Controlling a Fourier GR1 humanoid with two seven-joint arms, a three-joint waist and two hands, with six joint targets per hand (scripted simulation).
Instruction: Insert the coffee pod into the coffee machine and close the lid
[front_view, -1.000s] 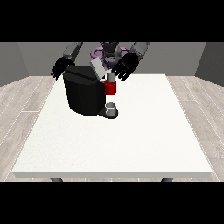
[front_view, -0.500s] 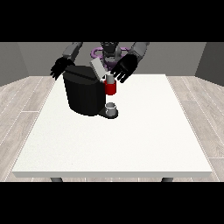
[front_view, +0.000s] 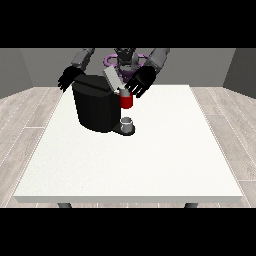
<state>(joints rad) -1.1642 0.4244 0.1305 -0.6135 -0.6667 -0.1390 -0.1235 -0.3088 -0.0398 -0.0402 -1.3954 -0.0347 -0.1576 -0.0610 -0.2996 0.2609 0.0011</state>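
Note:
The black coffee machine (front_view: 96, 107) stands at the table's back left, its grey lid (front_view: 110, 80) tilted up. A red thing at the machine (front_view: 126, 102) sits at its front right. The hand at the view's right (front_view: 140, 82) hovers just above and behind that spot, beside the raised lid, with its fingers spread downward. A small pale grey thing (front_view: 122, 91) shows just under its fingertips; I cannot tell whether it is the pod. The hand at the view's left (front_view: 67, 79) hangs behind the machine's left corner, fingers spread and holding nothing.
A grey thing (front_view: 128, 124) rests on the machine's base plate under the red thing. The white table (front_view: 165, 160) stretches toward the camera and to the right. Grey plank floor surrounds it.
The hand at the view's right has sunk a little closer to the machine's top. The lid, the machine and the other hand look as before.

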